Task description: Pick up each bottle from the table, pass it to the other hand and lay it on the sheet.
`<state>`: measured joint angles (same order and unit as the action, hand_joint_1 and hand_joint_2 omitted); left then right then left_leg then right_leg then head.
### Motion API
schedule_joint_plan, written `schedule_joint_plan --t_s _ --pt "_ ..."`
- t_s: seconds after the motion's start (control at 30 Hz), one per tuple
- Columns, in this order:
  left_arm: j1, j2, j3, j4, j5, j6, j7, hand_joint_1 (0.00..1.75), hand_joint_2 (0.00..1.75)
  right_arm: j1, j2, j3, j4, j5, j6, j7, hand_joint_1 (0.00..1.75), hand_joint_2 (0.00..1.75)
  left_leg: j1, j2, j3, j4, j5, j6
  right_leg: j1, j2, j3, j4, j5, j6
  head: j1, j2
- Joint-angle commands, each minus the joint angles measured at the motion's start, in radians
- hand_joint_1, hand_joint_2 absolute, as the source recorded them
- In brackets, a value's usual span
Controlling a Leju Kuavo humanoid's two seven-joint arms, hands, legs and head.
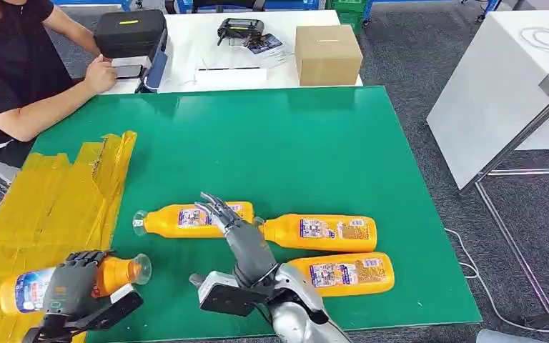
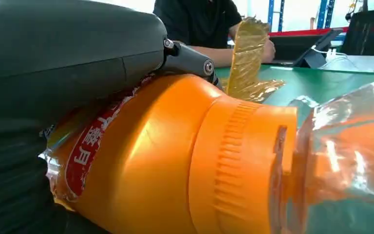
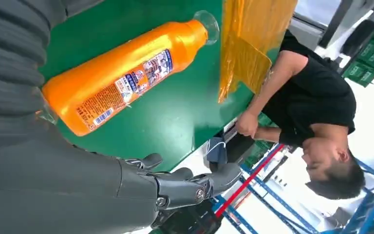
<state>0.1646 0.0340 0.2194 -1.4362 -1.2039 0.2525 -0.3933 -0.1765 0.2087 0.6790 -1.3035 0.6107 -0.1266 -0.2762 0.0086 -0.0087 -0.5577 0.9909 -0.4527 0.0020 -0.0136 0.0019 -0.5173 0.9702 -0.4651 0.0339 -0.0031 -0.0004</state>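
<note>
My left hand [image 1: 68, 286] grips an orange bottle [image 1: 36, 284] over the yellow sheet [image 1: 39, 214] at the table's front left, its clear cap [image 1: 141, 269] pointing right. The left wrist view shows the same bottle [image 2: 175, 161] up close under my left hand [image 2: 63, 53]. My right hand [image 1: 232, 229] hangs open above the green table [image 1: 271, 143], fingers spread, just over the right end of a lying orange bottle [image 1: 189, 219]. That bottle [image 3: 126, 78] also lies beyond my right hand [image 3: 185, 185] in the right wrist view. Two more orange bottles [image 1: 322, 232] [image 1: 343, 273] lie to the right.
A person in black [image 1: 14, 64] sits at the table's far left corner, a hand near a black case [image 1: 129, 32]. A cardboard box [image 1: 327, 53] and a controller [image 1: 240, 30] stand on the white table behind. A white table [image 1: 500, 93] stands at the right.
</note>
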Motion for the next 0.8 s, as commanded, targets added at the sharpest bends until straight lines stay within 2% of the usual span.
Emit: schedule_joint_plan --t_s 0.03,0.1,0.23,0.33,0.37,0.53,0.63,0.8 --pt "-0.015 0.022 0.021 0.096 0.009 -0.013 -0.003 1.75 1.75 -0.051 -0.027 0.028 0.083 -0.004 0.004 0.005 0.00 1.75 0.000 0.002 0.003 -0.002 0.000 0.000 0.001 0.001 0.002 -0.002 0.001 -0.001 0.000 0.000" --pt "-0.014 0.022 0.020 0.094 0.011 -0.019 -0.007 1.75 1.75 -0.053 -0.027 0.030 0.083 -0.005 0.004 0.005 0.00 1.75 0.001 0.002 0.003 -0.001 0.000 0.000 0.001 0.001 0.002 -0.002 0.001 -0.001 0.000 0.000" --pt "0.044 0.061 0.064 0.086 0.085 -0.083 -0.100 1.75 1.75 -0.093 -0.023 0.032 0.122 -0.010 0.009 0.007 0.00 1.75 0.001 0.006 0.005 -0.002 -0.001 0.000 0.002 0.005 0.003 -0.002 0.001 -0.002 0.000 0.000" --pt "0.078 0.050 0.110 0.053 0.091 -0.170 -0.192 1.75 1.75 -0.162 -0.018 0.038 0.197 0.009 0.006 0.042 0.00 1.75 0.001 0.007 0.004 -0.002 -0.001 0.000 0.001 0.007 0.002 -0.001 0.001 -0.001 0.000 0.000" --pt "0.074 0.047 0.120 0.057 0.105 -0.200 -0.198 0.00 0.00 -0.191 -0.014 0.043 0.236 0.013 0.012 0.056 0.00 1.75 0.001 0.008 0.005 -0.002 -0.001 0.000 0.001 0.008 0.003 -0.001 0.001 -0.001 0.000 0.000" --pt "0.034 0.099 0.110 0.111 0.137 -0.241 -0.231 0.00 0.00 -0.366 0.038 0.127 0.487 0.080 0.061 0.098 0.00 1.75 0.001 0.006 0.004 -0.001 0.000 0.000 0.001 0.006 0.002 0.000 0.001 -0.001 0.000 0.000" --pt "0.029 0.116 0.118 0.126 0.138 -0.234 -0.243 0.00 0.00 -0.415 0.068 0.157 0.573 0.087 0.076 0.109 0.00 1.75 0.002 0.006 0.004 -0.001 0.001 0.000 0.002 0.005 0.002 0.000 0.002 -0.002 0.001 0.000" --pt "-0.001 0.119 0.124 0.170 0.126 -0.211 -0.238 0.00 0.00 -0.447 0.082 0.177 0.609 0.085 0.085 0.112 0.00 1.75 0.001 0.002 0.004 -0.001 0.001 -0.002 0.001 0.001 0.003 0.001 0.000 -0.001 0.000 0.000"
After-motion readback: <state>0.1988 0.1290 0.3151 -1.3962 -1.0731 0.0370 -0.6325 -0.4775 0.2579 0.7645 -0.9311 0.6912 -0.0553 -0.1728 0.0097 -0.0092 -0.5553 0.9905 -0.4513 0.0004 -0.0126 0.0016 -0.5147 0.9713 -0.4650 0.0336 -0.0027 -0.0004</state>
